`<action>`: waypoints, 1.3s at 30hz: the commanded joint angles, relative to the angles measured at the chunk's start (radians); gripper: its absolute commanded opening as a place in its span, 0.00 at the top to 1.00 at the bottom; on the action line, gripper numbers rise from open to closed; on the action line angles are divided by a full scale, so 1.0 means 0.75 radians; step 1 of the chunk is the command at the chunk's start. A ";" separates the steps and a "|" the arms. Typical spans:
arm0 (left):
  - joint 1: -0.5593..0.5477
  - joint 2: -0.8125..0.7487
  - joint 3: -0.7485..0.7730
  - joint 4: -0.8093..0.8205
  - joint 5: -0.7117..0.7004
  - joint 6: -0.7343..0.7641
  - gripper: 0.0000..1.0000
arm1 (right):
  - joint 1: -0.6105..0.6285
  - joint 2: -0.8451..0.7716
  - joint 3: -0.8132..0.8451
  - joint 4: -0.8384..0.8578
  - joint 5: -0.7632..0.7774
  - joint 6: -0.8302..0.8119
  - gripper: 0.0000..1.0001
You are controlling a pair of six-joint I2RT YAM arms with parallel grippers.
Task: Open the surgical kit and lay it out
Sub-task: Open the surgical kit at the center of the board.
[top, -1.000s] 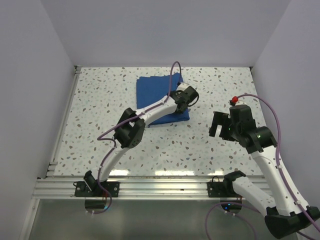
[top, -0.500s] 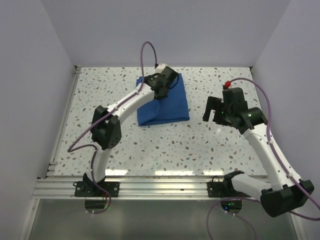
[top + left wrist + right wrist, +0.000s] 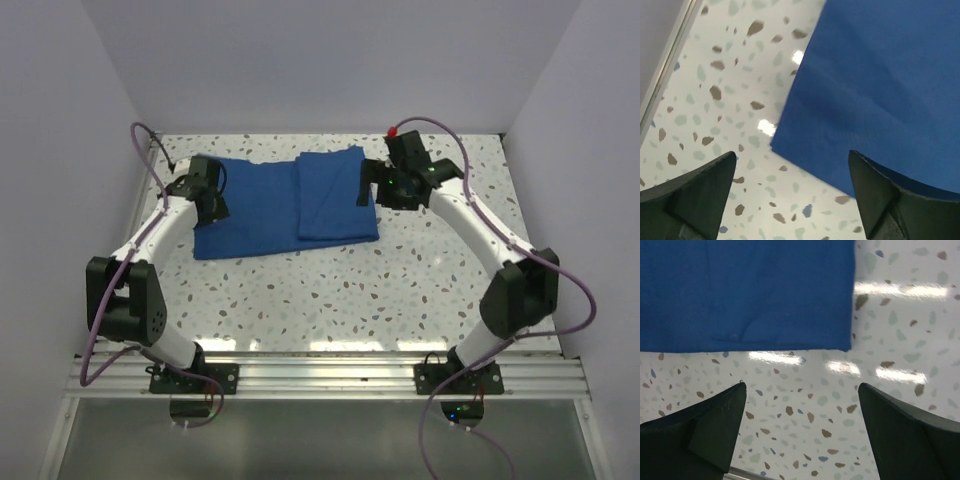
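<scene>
The surgical kit's royal-blue cloth (image 3: pixel 285 205) lies at the back middle of the speckled table. One flap is spread flat to the left and a thicker folded part (image 3: pixel 338 195) remains on the right. No tray or instruments show; the cloth hides whatever is inside. My left gripper (image 3: pixel 212 203) hovers at the flap's left edge, open and holding nothing. In the left wrist view the cloth's corner (image 3: pixel 875 85) lies just past the left gripper (image 3: pixel 792 152). My right gripper (image 3: pixel 367 186) stands open at the folded part's right edge. In the right wrist view the cloth (image 3: pixel 745 290) lies ahead of the right gripper (image 3: pixel 801 385).
Grey walls close in the table at the back and on both sides. A metal strip (image 3: pixel 137 220) runs along the left edge and an aluminium rail (image 3: pixel 320 375) along the front. Bare speckled table surface (image 3: pixel 330 290) lies between the cloth and the arm bases.
The left gripper swept left across the cloth, drawing one flap open to the left, then opened and let go. The right arm reached in from the right to the cloth's right edge.
</scene>
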 commanded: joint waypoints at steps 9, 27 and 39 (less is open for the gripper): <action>0.050 -0.040 -0.228 0.088 0.180 0.001 0.00 | 0.355 0.668 0.760 -0.112 0.063 -0.004 0.04; 0.117 0.099 -0.371 0.229 0.371 0.075 0.19 | 0.500 1.176 1.061 -0.237 0.260 0.221 0.24; 0.160 0.285 -0.287 0.264 0.383 0.083 1.00 | 0.437 0.931 0.926 -0.280 0.347 0.180 1.00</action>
